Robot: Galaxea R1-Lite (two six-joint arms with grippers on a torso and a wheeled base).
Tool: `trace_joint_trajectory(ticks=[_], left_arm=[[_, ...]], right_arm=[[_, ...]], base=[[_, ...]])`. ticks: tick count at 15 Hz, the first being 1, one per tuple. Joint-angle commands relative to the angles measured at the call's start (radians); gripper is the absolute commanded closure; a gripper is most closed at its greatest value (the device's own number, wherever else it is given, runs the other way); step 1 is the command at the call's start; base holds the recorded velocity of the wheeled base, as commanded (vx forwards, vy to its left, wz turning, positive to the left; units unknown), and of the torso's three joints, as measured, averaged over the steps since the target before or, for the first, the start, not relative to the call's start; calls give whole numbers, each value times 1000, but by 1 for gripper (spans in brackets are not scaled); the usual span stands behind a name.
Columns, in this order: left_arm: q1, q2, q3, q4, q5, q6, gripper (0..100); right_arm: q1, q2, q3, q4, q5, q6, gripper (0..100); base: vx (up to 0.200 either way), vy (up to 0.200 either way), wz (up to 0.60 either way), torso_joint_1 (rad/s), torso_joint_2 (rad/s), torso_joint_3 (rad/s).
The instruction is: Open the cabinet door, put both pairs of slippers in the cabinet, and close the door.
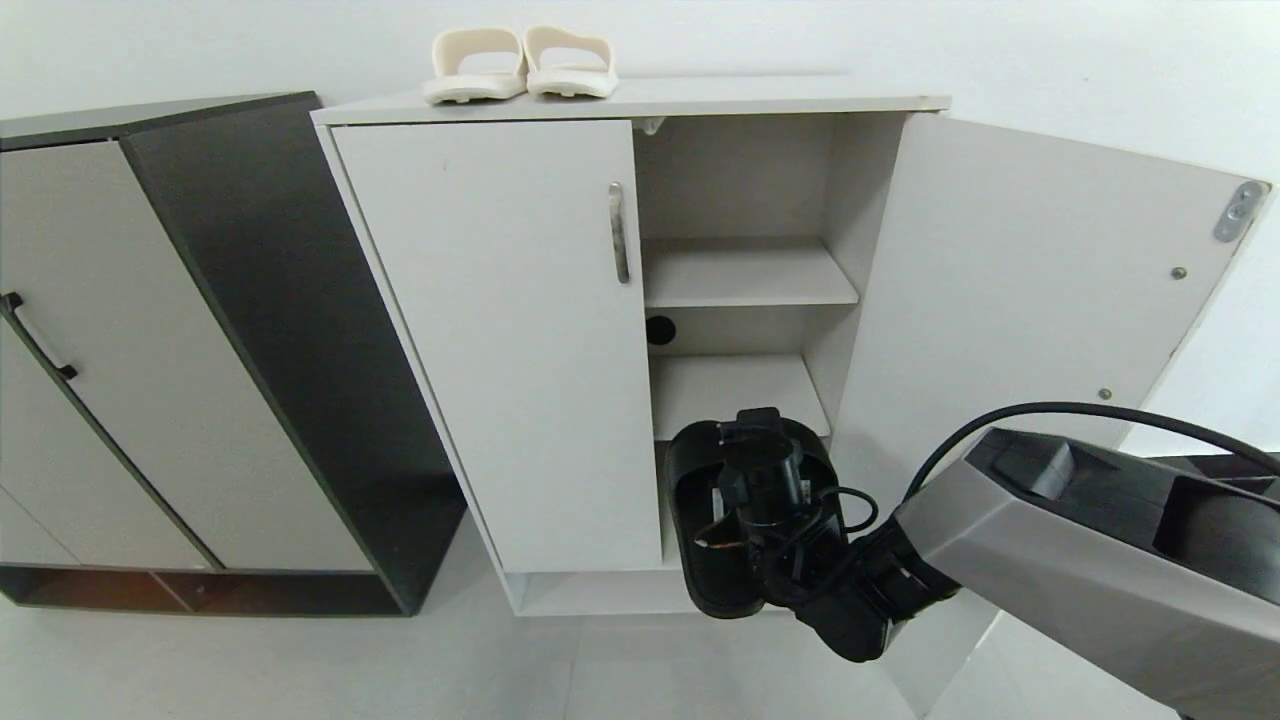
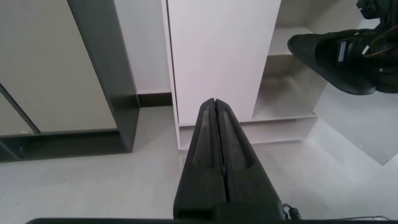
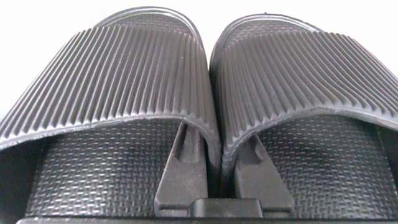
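Currently the right gripper (image 1: 762,505) has the black slippers (image 1: 700,575) clamped, jaws narrow. It holds them at the cabinet's (image 1: 700,104) open right half, below the lower shelf (image 1: 735,392), at the mouth of the bottom compartment. Can't tell if they've crossed the cabinet's front edge.

Right wrist view gives the grip detail: one of the gripper's fingers (image 3: 181,171) sits inside each of the black slippers (image 3: 124,74), under the ribbed straps. The gripper (image 3: 217,177) pinches the two adjoining inner sides together, so the slippers sit side by side, touching.

Head view adds the layout. The right door (image 1: 1020,290) is swung wide and the left door (image 1: 500,340) is closed. The beige slippers (image 1: 520,62) sit on the cabinet top, above the left door.

Left wrist view shows the left gripper (image 2: 214,155) pressed fully together, holding nothing, low in front of the left door (image 2: 217,56). It also catches the black slippers (image 2: 329,53) from the side, off the floor.
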Motion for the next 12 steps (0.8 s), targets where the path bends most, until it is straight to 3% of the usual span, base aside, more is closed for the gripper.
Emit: trace_joint_trajectory(ticks=[1,7,12], left_arm=[[0,1,0,0,0,0,100],[0,1,0,-1,3,-3,100],[0,1,0,-1,15,-6,100]], right_arm=[[-1,18,-8,-1,0,1,100],[-17,26,-28,-23,-7,1,100],[-66,58,-38,-113,-9,-22,100]], base=[[0,0,0,-2,12,-183],[0,0,0,6,3,-196],[0,0,0,0,1,-22]])
